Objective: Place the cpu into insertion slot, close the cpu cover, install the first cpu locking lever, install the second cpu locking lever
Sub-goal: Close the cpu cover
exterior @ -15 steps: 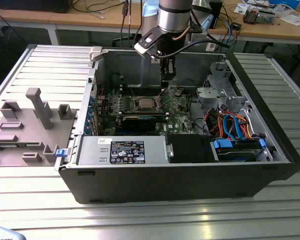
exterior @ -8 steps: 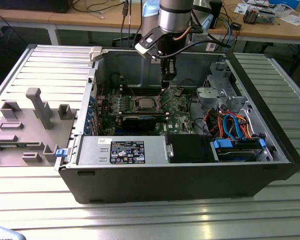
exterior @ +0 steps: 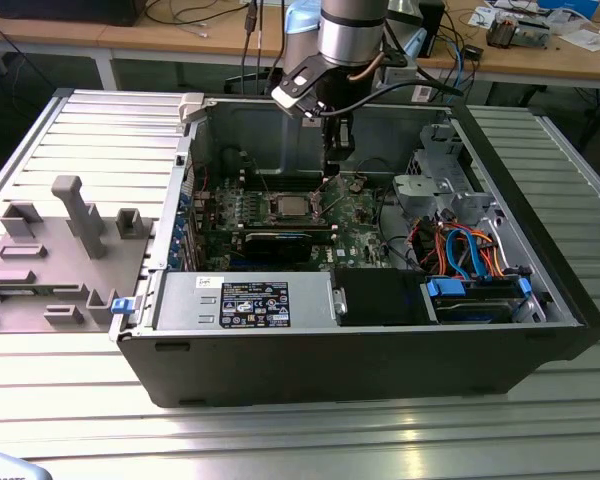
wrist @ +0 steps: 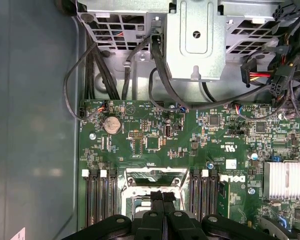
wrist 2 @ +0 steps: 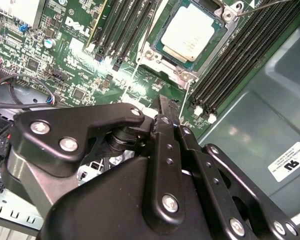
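Over the ribbed metal table [exterior: 280,440], inside the case [exterior: 330,370], the gripper [wrist: 162,198] hangs closed.

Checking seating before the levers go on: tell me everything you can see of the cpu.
The cpu is a small, flat square chip with a matte silver-grey metal top. It lies level in the insertion slot on the green motherboard, between rows of black memory slots. The silver cpu cover stands open, and the chip's top lies uncovered. The cover is not latched. The gripper is shut, off to one side of the chip, and nothing touches the chip's top.
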Tool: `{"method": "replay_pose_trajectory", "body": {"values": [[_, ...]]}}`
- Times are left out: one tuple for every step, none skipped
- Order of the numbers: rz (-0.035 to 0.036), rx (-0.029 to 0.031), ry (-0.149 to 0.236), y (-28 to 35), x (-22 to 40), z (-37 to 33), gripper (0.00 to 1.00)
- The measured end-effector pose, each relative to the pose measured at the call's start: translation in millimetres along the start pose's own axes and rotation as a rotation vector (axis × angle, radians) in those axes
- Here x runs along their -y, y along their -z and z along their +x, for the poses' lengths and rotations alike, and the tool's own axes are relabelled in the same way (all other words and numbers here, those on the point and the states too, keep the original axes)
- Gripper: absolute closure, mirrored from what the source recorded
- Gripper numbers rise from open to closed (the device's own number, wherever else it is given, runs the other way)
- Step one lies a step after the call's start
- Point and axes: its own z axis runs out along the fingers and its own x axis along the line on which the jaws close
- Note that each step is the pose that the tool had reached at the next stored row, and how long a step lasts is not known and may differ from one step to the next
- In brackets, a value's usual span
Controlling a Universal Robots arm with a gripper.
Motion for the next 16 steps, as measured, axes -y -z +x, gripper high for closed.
{"method": "replay_pose_trajectory", "body": {"values": [[0.0,0.0,0.0,0.0,-0.2,0.0,0.89],[0.0,0.0,0.0,-0.1,-0.3,0.0,0.89],[0.0,0.0,0.0,-0.1,-0.5,0.0,0.89],[0.0,0.0,0.0,-0.2,-0.9,0.0,0.89],[0.0,0.0,0.0,-0.2,-1.3,0.0,0.89],[0.0,0.0,0.0,-0.3,-1.5,0.0,0.89],[-0.0001,0.0,0.0,-0.3,-1.7,0.0,0.89],[0.0,0.0,0.0,-0.4,-2.0,0.0,0.89],[0.0,0.0,0.0,-0.4,-2.2,0.0,0.89],[0.0,0.0,0.0,-0.4,-2.6,0.0,0.89],[-0.0001,0.0,0.0,-0.4,-3.0,-0.1,0.89],[-0.0001,-0.0001,0.0,-0.5,-3.6,-0.1,0.89],[-0.0001,0.0,0.0,-0.5,-4.2,-0.1,0.89],[0.0,0.0,0.0,-0.5,-4.6,-0.1,0.89],[-0.0001,0.0,0.0,-0.5,-5.1,-0.1,0.89],[0.0,-0.0001,0.0,-0.5,-5.8,-0.1,0.89]]}}
